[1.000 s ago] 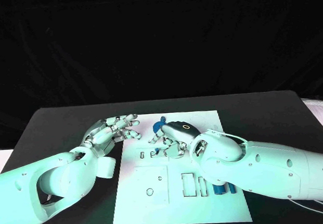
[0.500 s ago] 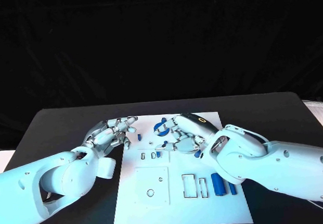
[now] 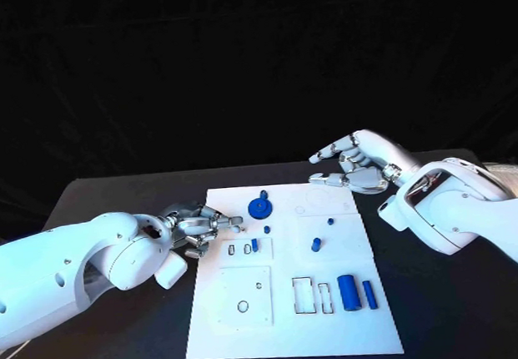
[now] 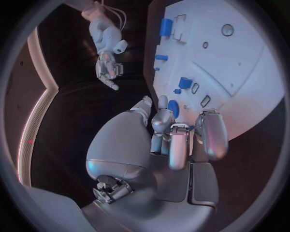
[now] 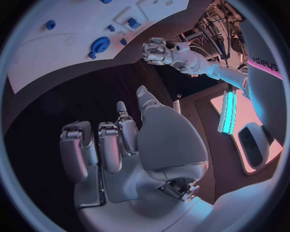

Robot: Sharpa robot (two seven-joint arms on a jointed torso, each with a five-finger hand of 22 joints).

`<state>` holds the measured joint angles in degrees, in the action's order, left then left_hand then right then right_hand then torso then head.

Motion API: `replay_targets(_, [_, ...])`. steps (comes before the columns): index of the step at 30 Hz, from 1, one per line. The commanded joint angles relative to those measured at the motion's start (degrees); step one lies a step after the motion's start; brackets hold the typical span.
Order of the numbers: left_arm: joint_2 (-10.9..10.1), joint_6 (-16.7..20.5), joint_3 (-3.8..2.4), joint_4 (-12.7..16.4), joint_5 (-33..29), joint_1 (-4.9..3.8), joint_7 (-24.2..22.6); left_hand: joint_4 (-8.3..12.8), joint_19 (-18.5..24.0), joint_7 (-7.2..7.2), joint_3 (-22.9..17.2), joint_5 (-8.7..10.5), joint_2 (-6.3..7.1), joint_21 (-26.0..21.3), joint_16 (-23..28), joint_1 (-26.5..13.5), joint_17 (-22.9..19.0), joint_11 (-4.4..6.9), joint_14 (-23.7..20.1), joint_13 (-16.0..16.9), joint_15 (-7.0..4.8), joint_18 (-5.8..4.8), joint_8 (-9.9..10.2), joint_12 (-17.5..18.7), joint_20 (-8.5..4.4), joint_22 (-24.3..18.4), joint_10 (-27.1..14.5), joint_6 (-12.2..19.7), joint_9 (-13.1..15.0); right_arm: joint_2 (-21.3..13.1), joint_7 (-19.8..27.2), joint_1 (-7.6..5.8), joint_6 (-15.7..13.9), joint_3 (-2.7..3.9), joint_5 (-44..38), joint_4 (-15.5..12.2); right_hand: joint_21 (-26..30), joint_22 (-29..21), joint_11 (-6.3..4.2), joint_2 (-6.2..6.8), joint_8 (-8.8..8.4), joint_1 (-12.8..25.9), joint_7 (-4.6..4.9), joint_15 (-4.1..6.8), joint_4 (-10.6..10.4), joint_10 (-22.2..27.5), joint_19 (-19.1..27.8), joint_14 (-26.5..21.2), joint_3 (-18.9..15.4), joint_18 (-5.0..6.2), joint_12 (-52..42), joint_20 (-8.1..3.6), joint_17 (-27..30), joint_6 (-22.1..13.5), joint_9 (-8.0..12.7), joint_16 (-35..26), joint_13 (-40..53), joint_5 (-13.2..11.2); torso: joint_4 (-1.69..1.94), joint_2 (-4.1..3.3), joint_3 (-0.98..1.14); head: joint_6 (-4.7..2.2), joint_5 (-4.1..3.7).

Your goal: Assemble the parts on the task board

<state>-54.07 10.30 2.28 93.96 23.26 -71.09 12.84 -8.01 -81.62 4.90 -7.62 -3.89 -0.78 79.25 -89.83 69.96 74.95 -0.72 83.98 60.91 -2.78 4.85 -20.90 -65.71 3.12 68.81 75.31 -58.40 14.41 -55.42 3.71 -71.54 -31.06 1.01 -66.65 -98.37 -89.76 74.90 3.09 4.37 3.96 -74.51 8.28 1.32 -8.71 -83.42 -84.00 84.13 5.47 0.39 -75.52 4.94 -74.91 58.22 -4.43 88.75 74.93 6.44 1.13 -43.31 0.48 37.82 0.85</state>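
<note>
Your right hand (image 3: 357, 165) is pulling off the task board (image 3: 297, 327), fingers apart, empty; left hand (image 3: 197, 228) is curling at its edge, apparently holding nothing. Blue wheel (image 3: 259, 207) looks seated.

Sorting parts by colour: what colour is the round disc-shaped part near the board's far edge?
Blue. The round part shows best in the head view.

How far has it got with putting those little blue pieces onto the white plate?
Early, it seems. A round blue part sits on the task board, perhaps placed. Neither robot hand holds anything: left robot hand curled at the board's edge, right robot hand open beyond it. Two blue bars and several outlined slots remain.
</note>
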Motion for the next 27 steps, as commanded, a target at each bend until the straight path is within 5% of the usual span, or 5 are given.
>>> replay_targets(1, [1.2, -10.6, -0.04, -0.4, 17.5, -1.46, 18.8, 1.0, -1.1, -0.13, -2.1, -0.3, -1.16, 1.5, -0.2, 2.4, 15.1, 0.41, 6.0, 0.5, -0.55, -1.21, -1.8, -0.3, -0.21, 2.6, -0.2, 1.4, 1.5, -0.9, -0.2, -0.24, 0.9, -0.01, 5.0, 0.5, -0.2, 15.1, 0.08, -0.06, 0.18, -0.6, -0.22, -0.36, 0.1, 0.3, -6.0, 5.3, -0.4, -0.39, 0.2, 0.21, -12.7, 0.3, -0.1, 0.0, 7.3, 0.9, -0.18, 0.73, 0.57, 0.29, 0.6])
replay_targets(3, [2.5, -12.6, -0.03, -1.1, 21.0, -2.63, 22.2, -0.2, -1.0, -0.17, -2.2, -0.18, -0.42, 1.7, -0.2, 1.0, 15.1, 0.38, 6.0, 1.0, -0.45, -1.26, -3.7, -0.7, -0.12, 2.9, -0.1, 2.1, 3.0, -1.5, -0.5, -0.35, 1.1, -0.01, 5.3, 0.7, -0.2, 15.1, 0.07, -0.1, 0.17, -0.8, -0.23, -0.35, 0.1, 0.3, -6.0, 5.3, -0.5, -0.39, 0.2, 0.19, -12.7, 0.3, -0.1, -0.1, 7.3, 1.3, -0.15, 0.97, 0.82, 0.53, 0.85])
replay_targets(10, [6.3, -14.6, -0.01, -3.0, 27.2, -4.68, 27.3, -7.4, -3.0, -1.29, 6.5, 0.48, 3.71, 4.5, -0.2, -7.1, 15.1, 1.31, 6.0, 6.9, -1.1, -2.12, -10.5, -6.2, -0.71, 7.8, 3.4, 3.0, 8.5, -2.4, -1.2, -0.45, 1.6, -0.03, 5.5, 1.3, -0.2, 15.1, 0.07, -0.16, 0.16, -0.9, -0.23, -0.34, 0.0, 0.3, -6.0, 5.3, -0.6, -0.39, 0.2, 0.18, -12.6, 0.3, -0.1, -0.1, 7.3, 1.7, -0.31, 1.27, 1.11, 0.8, 1.28])
replay_targets(19, [11.6, -15.9, 0.06, -6.2, 29.5, -5.74, 30.9, -8.6, -4.6, -1.98, 10.3, 0.94, 2.22, 6.4, -0.2, -6.8, 15.1, 1.86, 6.0, 9.5, -1.64, -2.88, -14.7, -8.3, -1.27, 11.7, 4.6, 4.7, 13.0, -2.5, -1.9, -0.46, 2.0, -0.09, 5.0, 2.0, -0.2, 15.1, 0.06, -0.18, 0.16, -0.9, -0.24, -0.34, 0.0, 0.3, -6.0, 5.3, -0.7, -0.39, 0.2, 0.17, -12.6, 0.3, -0.1, -0.1, 7.2, 1.9, -0.3, 1.24, 1.14, 1.15, 1.33])
replay_targets(27, [15.2, -18.8, 0.33, -9.1, 30.4, -6.03, 32.6, -8.6, -4.8, -2.05, 12.2, 1.0, 2.07, 6.7, -0.2, -7.4, 15.1, 1.91, 6.0, 9.7, -1.75, -3.02, -15.7, -8.4, -1.33, 12.4, 4.6, 5.5, 14.4, -2.5, -2.4, -0.45, 2.3, -0.15, 4.7, 2.2, -0.2, 15.1, 0.06, -0.18, 0.16, -0.9, -0.24, -0.34, 0.0, 0.3, -6.0, 5.3, -0.7, -0.39, 0.2, 0.17, -12.6, 0.3, -0.1, -0.1, 7.2, 1.9, -0.34, 1.09, 1.02, 1.29, 1.43])
